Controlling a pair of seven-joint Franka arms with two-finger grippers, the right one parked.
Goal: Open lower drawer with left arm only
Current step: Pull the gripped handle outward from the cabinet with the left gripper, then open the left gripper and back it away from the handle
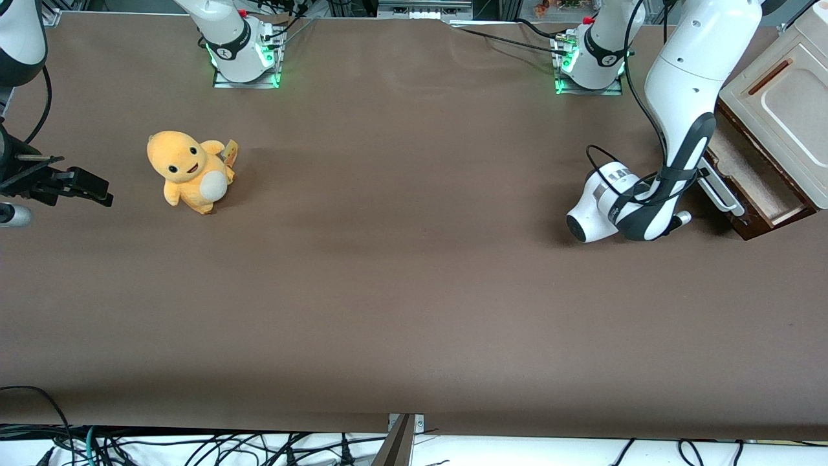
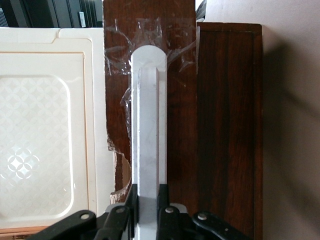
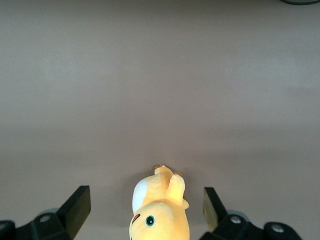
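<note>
Clamped on the silvery-white bar handle (image 2: 148, 125), the black two-finger gripper (image 2: 148, 207) of the glossy white left arm (image 1: 686, 84) pinched the bar between its fingers. That handle belonged to the shallow dark-brown lower drawer (image 1: 750, 188), which stood partly pulled out of the small dark wooden cabinet (image 1: 786, 110) at the working arm's end of the brown table (image 1: 401, 291), pale interior showing. A yellow plush toy (image 1: 189, 171) sat toward the parked arm's end.

We see a long table (image 1: 401, 291) covered in plain brown. On it toward the parked arm's end sits a yellow plush toy (image 1: 189, 171). Toward the working arm's end stands a dark wooden cabinet (image 1: 770, 139), where the gripper (image 2: 148, 202) clamps the drawer handle (image 2: 148, 120).
</note>
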